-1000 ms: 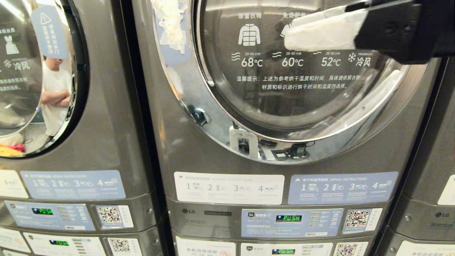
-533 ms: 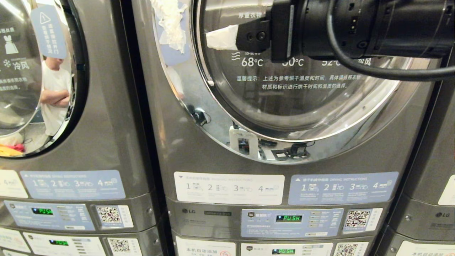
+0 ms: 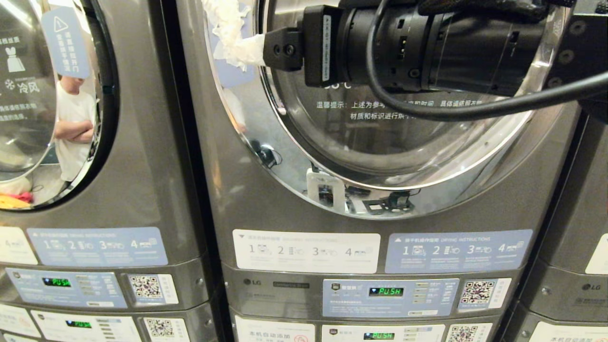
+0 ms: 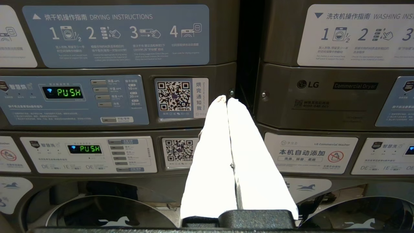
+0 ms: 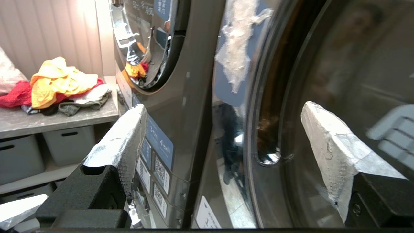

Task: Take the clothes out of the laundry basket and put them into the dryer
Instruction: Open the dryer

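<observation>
Right gripper [image 5: 223, 129] spread wide, empty, reaching across the closed dryer door [image 3: 403, 123] toward its left edge, likely lining up to pull it open. Its fingertips are barely visible from the head. The clothes [image 5: 61, 85] lie heaped on a shelf well left of the machines; no basket is visible. Left gripper [image 4: 227, 100] parked low, fingers pressed together.
</observation>
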